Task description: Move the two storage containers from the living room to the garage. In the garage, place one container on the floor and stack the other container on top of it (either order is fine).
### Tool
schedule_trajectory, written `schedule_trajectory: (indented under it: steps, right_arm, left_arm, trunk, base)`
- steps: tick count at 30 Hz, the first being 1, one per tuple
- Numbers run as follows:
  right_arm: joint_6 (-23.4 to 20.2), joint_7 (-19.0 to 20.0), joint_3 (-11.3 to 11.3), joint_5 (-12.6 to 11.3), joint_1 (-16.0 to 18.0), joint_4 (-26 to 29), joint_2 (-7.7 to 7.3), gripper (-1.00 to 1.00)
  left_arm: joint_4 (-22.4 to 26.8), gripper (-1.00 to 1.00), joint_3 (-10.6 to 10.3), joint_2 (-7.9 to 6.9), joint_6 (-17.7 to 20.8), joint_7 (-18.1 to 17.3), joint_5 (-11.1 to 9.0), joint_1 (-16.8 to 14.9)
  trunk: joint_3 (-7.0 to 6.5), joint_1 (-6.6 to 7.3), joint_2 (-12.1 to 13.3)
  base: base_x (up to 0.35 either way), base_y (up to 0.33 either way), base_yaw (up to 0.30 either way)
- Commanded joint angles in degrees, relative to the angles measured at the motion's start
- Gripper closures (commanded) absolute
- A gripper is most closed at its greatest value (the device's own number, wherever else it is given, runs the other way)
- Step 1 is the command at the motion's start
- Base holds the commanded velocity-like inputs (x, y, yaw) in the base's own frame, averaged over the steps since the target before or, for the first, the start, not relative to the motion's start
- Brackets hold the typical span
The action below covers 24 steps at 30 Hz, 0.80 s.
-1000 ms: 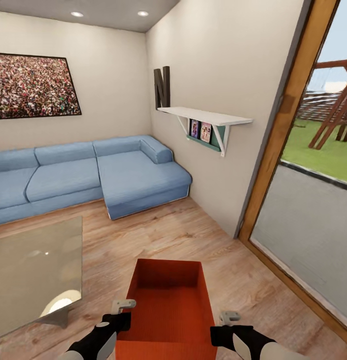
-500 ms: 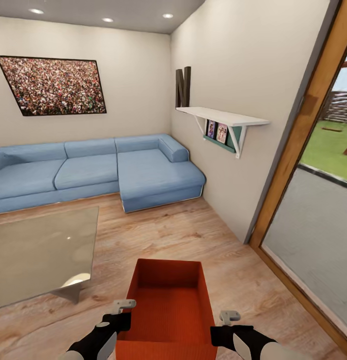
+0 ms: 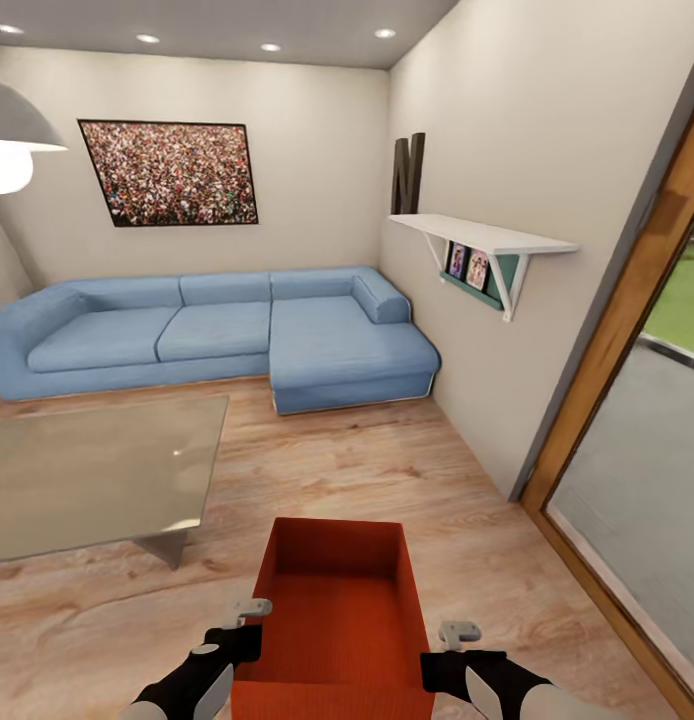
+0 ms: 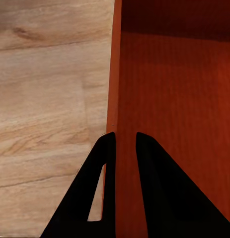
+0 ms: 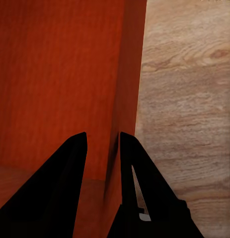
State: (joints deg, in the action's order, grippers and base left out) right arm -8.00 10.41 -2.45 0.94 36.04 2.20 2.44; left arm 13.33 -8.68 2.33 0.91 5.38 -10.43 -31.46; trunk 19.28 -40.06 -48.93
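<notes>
- Head view: an orange-red storage container [image 3: 332, 620] sits at bottom centre of the frame, open side up, held between the two arms above the light wood plank floor [image 3: 387, 470].
- Left gripper [image 4: 123, 141]: its two dark fingers straddle the container's thin left wall [image 4: 113, 74], one finger outside, one inside, closed on that wall. In the head view the left gripper [image 3: 239, 632] meets the bin at its lower left edge.
- Right gripper [image 5: 103, 141]: same arrangement on the opposite wall [image 5: 129, 64], fingers closed on it, one on each face. In the head view the right gripper [image 3: 449, 655] is at the bin's lower right edge.
- Container interior finely ribbed, nothing seen inside.
- Room: blue corner sofa [image 3: 217, 335] across mid-frame, against the beige back wall.
- Framed picture [image 3: 170, 173] on the wall above the sofa, upper left of centre.
- Glass-topped table [image 3: 87, 475] at left, between the sofa and the container.
- Lamp shade [image 3: 12, 135] at upper left edge.
- White wall shelf [image 3: 487, 240] upper right, with a dark letter N [image 3: 407, 173] standing at its far end.
- Wood-framed glass door [image 3: 637, 400] along the right edge.
</notes>
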Motion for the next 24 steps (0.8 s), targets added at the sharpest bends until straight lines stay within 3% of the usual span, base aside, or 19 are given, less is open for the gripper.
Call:
schedule_trajectory:
  steps: [1, 13, 24]
  right_arm:
    - [1.8, -0.2, -1.2, 0.2, 0.0, 3.5, -1.15, 1.0]
    - [1.8, -0.2, -1.2, 0.2, 0.0, 3.5, -1.14, 1.0]
    - [1.8, -0.3, -1.2, 0.2, 0.0, 3.5, -1.13, 1.0]
  left_arm:
    - [-0.2, 1.0, -1.8, -0.04, 0.1, 0.5, -1.5, 0.0]
    - [-0.1, 1.0, -1.8, -0.04, 0.1, 0.5, -1.5, 0.0]
    - [-0.1, 1.0, -1.8, -0.04, 0.1, 0.5, -1.5, 0.0]
  trunk:
    - [0.08, 0.0, -0.1]
    - [0.08, 0.0, -0.1]
    - [0.08, 0.0, -0.1]
  base:
    - [-0.095, -0.296, 0.28]
    - [-0.09, -0.28, 0.28]
    - [-0.016, -0.17, 0.28]
